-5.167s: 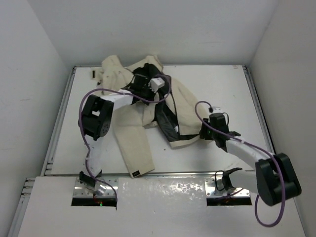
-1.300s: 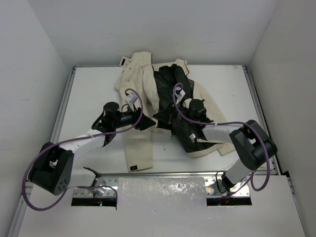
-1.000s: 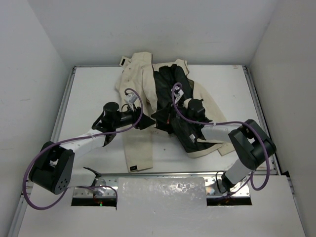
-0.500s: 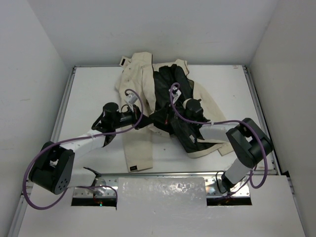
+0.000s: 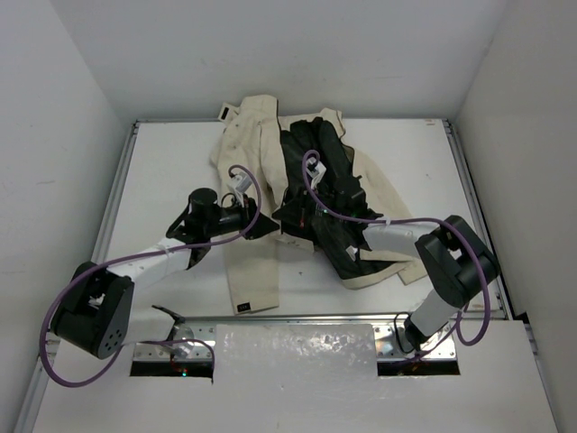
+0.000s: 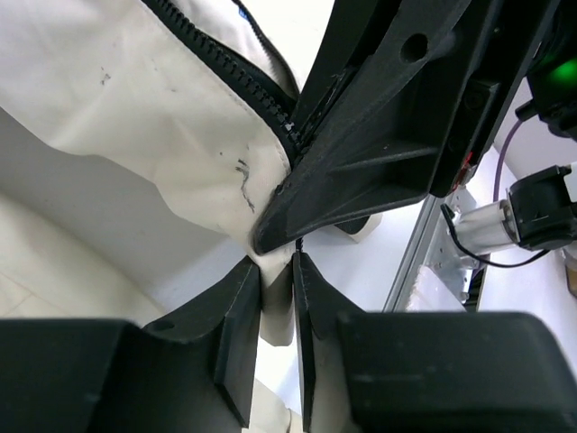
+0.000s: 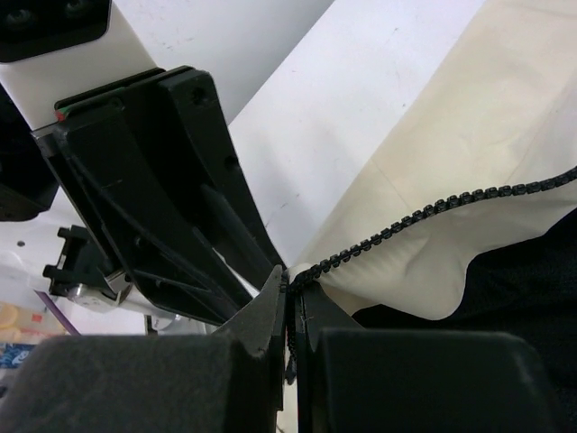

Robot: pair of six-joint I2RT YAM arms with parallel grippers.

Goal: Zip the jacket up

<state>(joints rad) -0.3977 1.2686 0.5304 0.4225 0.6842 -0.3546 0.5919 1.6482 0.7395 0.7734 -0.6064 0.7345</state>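
The cream jacket (image 5: 248, 158) lies open at the back middle of the table, its black lining (image 5: 315, 153) facing up. Both grippers meet at its lower front edge. My left gripper (image 5: 269, 225) is shut on a fold of cream fabric (image 6: 277, 311) at the hem. My right gripper (image 5: 287, 216) comes in from the right and is shut on the dark zipper teeth (image 7: 433, 212) at their lower end. In the left wrist view the right gripper's black fingers (image 6: 361, 171) touch the hem just above my left gripper (image 6: 277, 298). My right gripper (image 7: 290, 293) hides the slider.
A cream sleeve (image 5: 248, 280) runs toward the near edge of the white table (image 5: 180, 153). Raised rails (image 5: 113, 207) border the table's sides. Purple cables (image 5: 315, 176) loop above both wrists. White walls close in the back and both sides.
Over the last second the right gripper has edged only slightly left, beside the left gripper. The left jaws have narrowed onto the hem fabric. The jacket has barely shifted.
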